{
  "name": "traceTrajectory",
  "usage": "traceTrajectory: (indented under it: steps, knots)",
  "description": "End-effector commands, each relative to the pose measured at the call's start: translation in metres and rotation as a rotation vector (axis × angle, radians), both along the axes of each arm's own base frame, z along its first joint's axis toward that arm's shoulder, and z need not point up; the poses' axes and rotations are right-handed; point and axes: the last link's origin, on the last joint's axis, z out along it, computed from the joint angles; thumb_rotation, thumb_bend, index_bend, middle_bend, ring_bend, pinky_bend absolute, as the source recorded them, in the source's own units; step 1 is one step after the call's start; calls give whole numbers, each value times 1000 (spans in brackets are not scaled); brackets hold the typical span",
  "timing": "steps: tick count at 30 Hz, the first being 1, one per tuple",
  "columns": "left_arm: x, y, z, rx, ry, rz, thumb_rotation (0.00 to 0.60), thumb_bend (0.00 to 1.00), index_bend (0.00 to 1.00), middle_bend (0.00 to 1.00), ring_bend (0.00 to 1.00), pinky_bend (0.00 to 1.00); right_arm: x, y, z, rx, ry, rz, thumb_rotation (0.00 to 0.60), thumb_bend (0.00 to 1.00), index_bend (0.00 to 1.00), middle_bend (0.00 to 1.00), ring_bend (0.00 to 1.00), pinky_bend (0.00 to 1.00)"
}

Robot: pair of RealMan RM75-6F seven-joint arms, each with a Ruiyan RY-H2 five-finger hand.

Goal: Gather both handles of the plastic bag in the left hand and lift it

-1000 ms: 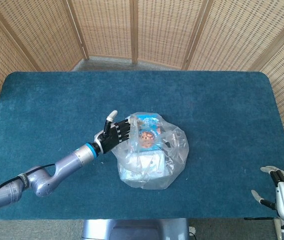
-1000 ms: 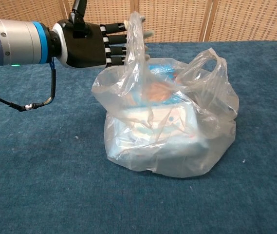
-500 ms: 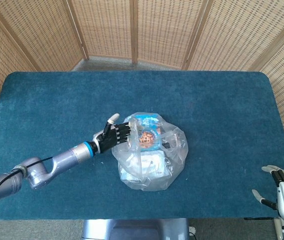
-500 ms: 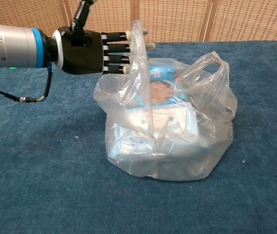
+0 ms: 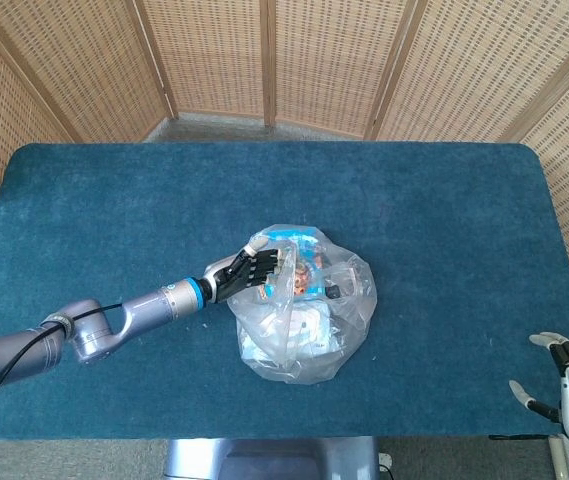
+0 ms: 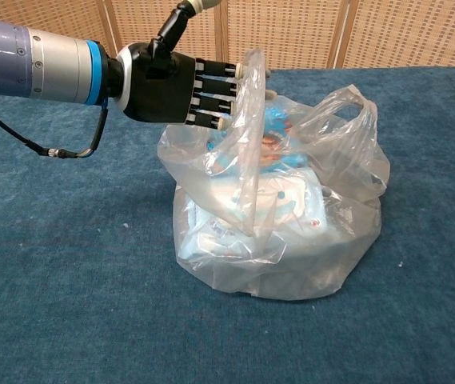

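While the clear plastic bag sits on the blue table, a bit nearer the front edge than the back and roughly midway between the side edges, the left hand reaches in from the left side with its fingers extended and slightly apart, pushed into the near handle. That loop stands upright and drapes over the fingertips, so the hand looks threaded through it rather than clamped; no pinch shows, thumb sticks up above the loop. Seems held flat like this to hook the loop and carry it toward the other one. The far handle stands free on the bag's right side, apart from the hand, nothing touching it. Bag body slumps wide on the cloth, bulging around boxed goods with blue and orange print, which likely keep it planted while the loop is tugged. In the head view the left hand sits over the bag's left top, arm trailing toward the front left corner. The right hand idles near the front right corner, fingers spread, holding nothing, well apart from the bag. Judging by this, the gather is half started: second loop not yet caught, lift not begun.
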Motion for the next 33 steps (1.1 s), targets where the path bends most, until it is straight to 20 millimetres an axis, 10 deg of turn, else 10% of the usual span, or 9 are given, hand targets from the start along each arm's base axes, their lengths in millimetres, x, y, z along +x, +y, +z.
traceTrajectory:
  steps: [1,15,33]
  knots:
    - [0,4,-2,32,81,-41,0,189,207,199,121,170,0,0,1,-1,-1,1,532,216,281,276,264,227]
    - [5,5,-3,90,152,-73,0,189,186,200,105,167,-1,2,1,-11,-8,14,531,215,281,276,263,227]
    - [57,4,-16,-74,-258,247,0,190,186,199,105,181,-1,9,5,-33,-15,20,533,215,281,276,262,227]
